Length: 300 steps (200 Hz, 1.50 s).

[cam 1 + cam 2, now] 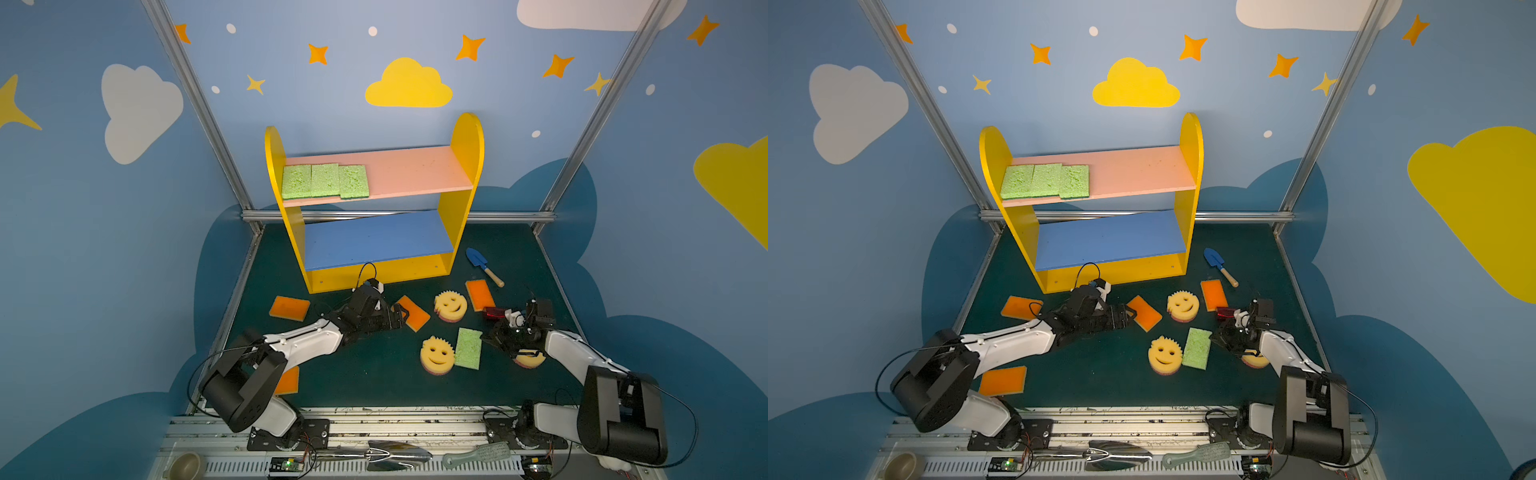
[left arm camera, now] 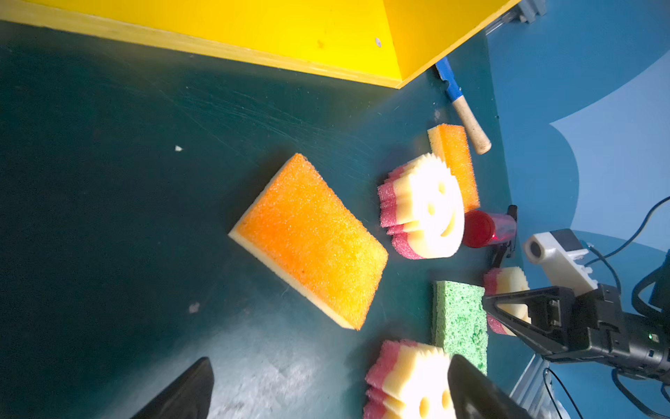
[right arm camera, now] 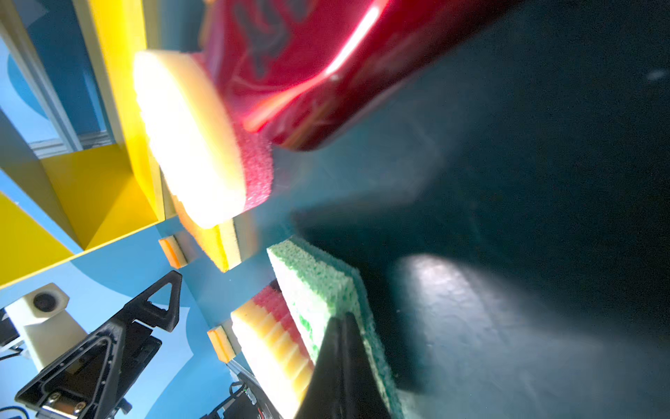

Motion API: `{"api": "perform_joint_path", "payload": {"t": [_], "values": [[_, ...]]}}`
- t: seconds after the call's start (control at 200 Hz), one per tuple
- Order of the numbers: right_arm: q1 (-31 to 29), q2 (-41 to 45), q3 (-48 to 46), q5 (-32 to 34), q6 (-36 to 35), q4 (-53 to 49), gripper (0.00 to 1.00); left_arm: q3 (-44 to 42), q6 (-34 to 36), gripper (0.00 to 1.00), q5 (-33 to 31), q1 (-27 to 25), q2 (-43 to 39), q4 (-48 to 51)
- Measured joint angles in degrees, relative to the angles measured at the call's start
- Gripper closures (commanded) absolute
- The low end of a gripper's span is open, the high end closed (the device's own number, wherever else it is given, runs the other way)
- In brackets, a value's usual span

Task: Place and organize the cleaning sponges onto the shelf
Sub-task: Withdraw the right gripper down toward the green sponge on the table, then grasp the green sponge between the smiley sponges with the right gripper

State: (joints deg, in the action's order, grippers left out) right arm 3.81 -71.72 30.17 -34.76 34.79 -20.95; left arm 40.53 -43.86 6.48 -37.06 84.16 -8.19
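On shelf (image 1: 467, 149): 3 green sponges (image 1: 325, 181), pink board (image 1: 407, 170).
Left end effector (image 1: 401, 315): wide open beside orange sponge (image 1: 415, 316).
Right end effector (image 3: 342, 333): closed, empty, near smiley (image 1: 532, 361).

Blue walls (image 1: 332, 116) painted with clouds (image 1: 409, 85) and stars (image 1: 318, 54) enclose a dark green tabletop (image 1: 374, 374).

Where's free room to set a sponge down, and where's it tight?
Free: pink upper board from the three green sponges to the right side panel; the whole blue lower board. Tight: the mat right of centre, where smiley sponges, orange sponges, a loose green sponge and the blue shovel cluster.
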Motion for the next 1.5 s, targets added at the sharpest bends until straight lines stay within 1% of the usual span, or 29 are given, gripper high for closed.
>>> {"api": "perform_joint_path", "payload": {"t": [0.06, 0.11, 0.32, 0.405, 0.491, 0.551, 0.566, 0.616, 0.621, 0.631, 0.666, 0.736, 0.826, 0.871, 0.896, 0.951, 1.086, 1.181, 1.296, 1.502], "values": [[-1.1, 1.3, 1.2, -0.1, 0.0, -0.7, 0.99, -1.4, 0.1, 0.04, 0.0, 0.4, -2.3, 0.5], [-2.1, 2.4, 2.8, 0.0, 0.0, -1.5, 0.98, -2.4, 0.2, 0.08, 0.1, 0.8, -3.9, 0.4], [-4.7, 8.8, 11.2, -0.1, -0.4, -3.2, 1.0, -6.4, 1.2, 0.4, 3.1, 2.8, -9.7, -3.1], [-5.0, 11.3, 12.9, -0.7, -0.3, -2.1, 1.0, -6.9, 2.2, 0.51, 6.1, 2.9, -10.6, -6.3], [-5.4, 12.6, 12.9, -1.8, -0.1, 0.3, 1.0, -7.5, 3.3, 0.52, 8.5, 2.9, -11.5, -9.5], [-5.9, 12.7, 12.9, -2.3, -0.1, 1.6, 1.0, -7.6, 3.8, 0.51, 9.7, 2.9, -11.9, -10.8], [-6.0, 12.7, 12.9, -2.4, -0.1, 1.8, 0.98, -7.6, 3.8, 0.5, 9.9, 2.9, -12.0, -11.1], [-6.3, 12.7, 13.0, -2.4, -0.3, 1.9, 0.88, -7.7, 4.1, 0.49, 10.6, 2.9, -12.4, -12.0], [-6.3, 12.7, 13.0, -2.4, -0.4, 1.9, 0.85, -7.8, 4.1, 0.49, 10.7, 2.9, -12.5, -12.1], [-6.4, 12.6, 13.0, -2.4, -0.4, 1.9, 0.84, -7.8, 4.1, 0.49, 10.7, 2.9, -12.6, -12.2], [-6.6, 12.5, 13.2, -2.4, -0.7, 1.8, 0.73, -8.0, 4.3, 0.47, 11.0, 2.9, -12.9, -12.7], [-6.7, 11.9, 13.6, -2.4, -1.1, 1.2, 0.61, -8.2, 4.5, 0.4, 11.1, 2.9, -13.1, -12.9], [-6.7, 11.0, 13.7, -1.6, -2.1, -0.5, 0.55, -8.2, 4.6, 0.34, 10.8, 2.9, -12.9, -13.0], [-6.7, 10.4, 13.7, -0.9, -2.7, -1.9, 0.52, -8.2, 4.6, 0.27, 10.6, 2.9, -12.4, -13.3], [-6.6, 10.1, 13.7, -0.3, -2.9, -2.9, 0.5, -8.2, 4.6, 0.21, 10.5, 2.9, -11.8, -13.7], [-6.6, 9.5, 13.4, 0.7, -3.4, -4.4, 0.49, -8.1, 4.3, 0.12, 10.6, 2.9, -10.2, -14.7], [-6.6, 8.5, 8.6, 3.1, -4.3, -7.0, 0.47, -8.0, 3.8, 0.01, 11.6, 2.9, -4.7, -17.0], [-6.6, 7.7, 3.0, 4.1, -4.1, -7.6, 0.46, -8.0, 3.6, 0.0, 12.5, 2.9, -2.0, -17.7], [-6.6, 6.5, -2.7, 5.4, -3.2, -7.6, 0.49, -8.0, 3.7, 0.01, 12.4, 2.9, -1.7, -17.9], [-6.6, 2.3, -3.0, 7.3, -1.7, -6.2, 0.52, -9.0, 3.7, 0.0, 9.6, 2.9, -2.6, -18.2]]}}
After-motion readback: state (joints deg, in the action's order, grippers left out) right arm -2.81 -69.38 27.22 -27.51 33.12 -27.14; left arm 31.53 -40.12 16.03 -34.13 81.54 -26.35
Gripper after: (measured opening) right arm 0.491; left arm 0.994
